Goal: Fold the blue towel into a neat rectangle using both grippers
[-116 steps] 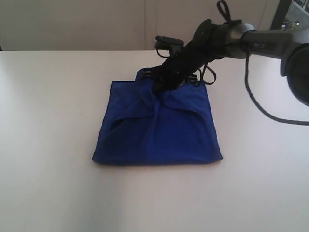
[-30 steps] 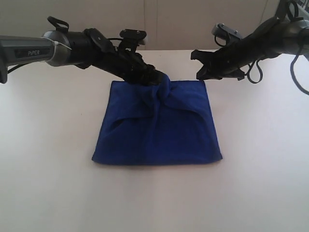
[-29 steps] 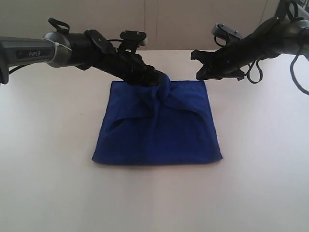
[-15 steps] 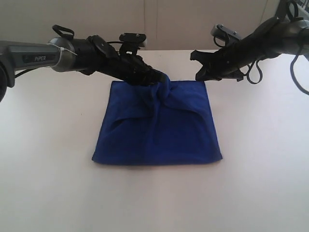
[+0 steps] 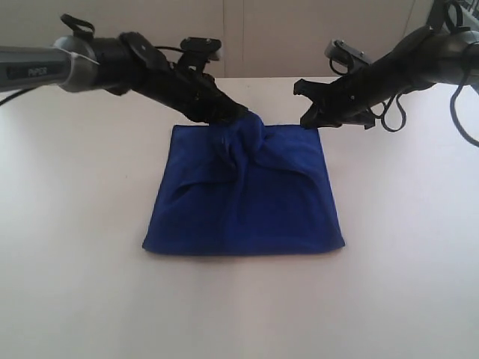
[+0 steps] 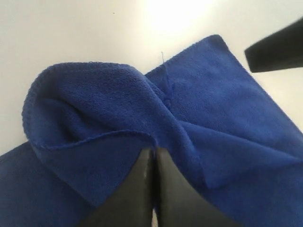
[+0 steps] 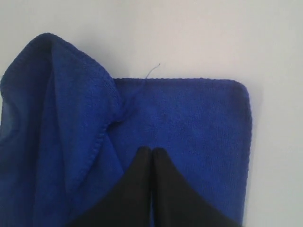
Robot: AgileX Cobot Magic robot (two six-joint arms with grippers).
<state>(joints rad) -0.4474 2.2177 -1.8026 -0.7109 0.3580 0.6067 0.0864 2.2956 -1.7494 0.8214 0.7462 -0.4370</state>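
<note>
The blue towel (image 5: 247, 202) lies folded on the white table, with a raised bunch of cloth at the middle of its far edge. My left gripper (image 5: 238, 116) reaches in from the left and is shut on that bunch; in the left wrist view its tips (image 6: 154, 150) pinch the hem of the fold (image 6: 94, 99). My right gripper (image 5: 305, 118) hovers shut and empty over the towel's far right corner (image 7: 189, 113), its tips (image 7: 151, 150) pressed together. A loose thread (image 7: 152, 70) sticks out from the far edge.
The white table (image 5: 75, 224) extends bare on every side of the towel. A pale wall (image 5: 150, 37) runs behind the table's far edge. The right arm's cables (image 5: 389, 112) hang near the far right.
My left gripper has closed onto the raised fold, and its arm has lifted slightly. The right arm has moved from the bunch to the far right corner.
</note>
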